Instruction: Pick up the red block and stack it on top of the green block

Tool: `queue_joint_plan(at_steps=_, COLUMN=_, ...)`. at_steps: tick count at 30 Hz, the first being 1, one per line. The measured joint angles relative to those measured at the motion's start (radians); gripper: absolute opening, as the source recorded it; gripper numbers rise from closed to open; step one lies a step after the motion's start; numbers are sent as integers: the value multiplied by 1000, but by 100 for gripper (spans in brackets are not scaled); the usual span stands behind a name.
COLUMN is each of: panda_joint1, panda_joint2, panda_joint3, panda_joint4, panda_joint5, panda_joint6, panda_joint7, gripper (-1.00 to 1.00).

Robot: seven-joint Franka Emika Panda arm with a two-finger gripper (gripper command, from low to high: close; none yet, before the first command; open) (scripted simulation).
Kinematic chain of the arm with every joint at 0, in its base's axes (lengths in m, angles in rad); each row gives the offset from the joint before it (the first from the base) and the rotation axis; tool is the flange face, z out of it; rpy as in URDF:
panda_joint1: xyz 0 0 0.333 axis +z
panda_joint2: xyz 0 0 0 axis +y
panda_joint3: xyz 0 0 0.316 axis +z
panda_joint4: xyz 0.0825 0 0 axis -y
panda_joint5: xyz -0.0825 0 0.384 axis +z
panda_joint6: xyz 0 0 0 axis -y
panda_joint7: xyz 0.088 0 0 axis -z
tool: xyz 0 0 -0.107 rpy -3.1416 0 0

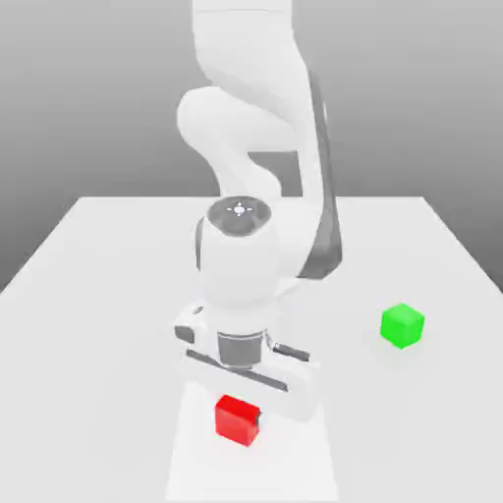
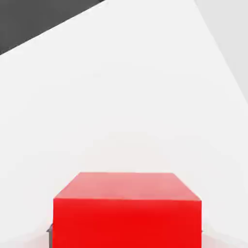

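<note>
Closest to you in the exterior view is a bright white patch (image 1: 251, 481) on the pale table (image 1: 79, 393), down low and in the middle from left to right. Next comes the red block (image 1: 236, 420), small and shiny, which you see against the white patch. You cannot tell whether its bottom touches the table. Your gripper (image 1: 241, 415) is closed on the red block, with the block snug between its two fingers. In the hand view you see the red block up close, with its flat front and its lighter red top, and a bit of dark finger (image 2: 50, 238) right beside it. Just above the block is the wide white hand (image 1: 251, 375), which sits at a slant, with long dark slots in it. A little farther back, over on the exterior view's right, is the green block (image 1: 402, 325). It sits on the table, well apart from the red block, with nothing on top of it. The big white and gray arm (image 1: 241, 260) goes up from the hand, bends, and reaches back to the top of the exterior view. Farthest away, past the table's back edge, you see a plain gray background (image 1: 69, 98).
</note>
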Motion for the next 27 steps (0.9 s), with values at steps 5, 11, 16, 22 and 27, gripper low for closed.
queue_joint_plan(at_steps=5, panda_joint1=32, panda_joint2=-165, panda_joint3=24, panda_joint4=-30, panda_joint5=25, panda_joint6=-136, panda_joint7=-27, gripper=-100)
queue_joint_plan(at_steps=11, panda_joint1=265, panda_joint2=-295, panda_joint3=125, panda_joint4=-108, panda_joint5=127, panda_joint6=-187, panda_joint7=-191, gripper=-100)
queue_joint_plan(at_steps=16, panda_joint1=461, panda_joint2=-399, panda_joint3=220, panda_joint4=-176, panda_joint5=201, panda_joint6=-223, panda_joint7=-326, gripper=-100)
queue_joint_plan(at_steps=22, panda_joint1=718, panda_joint2=-523, panda_joint3=319, panda_joint4=-256, panda_joint5=260, panda_joint6=-263, panda_joint7=-466, gripper=-100)
queue_joint_plan(at_steps=27, panda_joint1=684, panda_joint2=-458, panda_joint3=381, panda_joint4=-268, panda_joint5=176, panda_joint6=-186, panda_joint7=-424, gripper=-100)
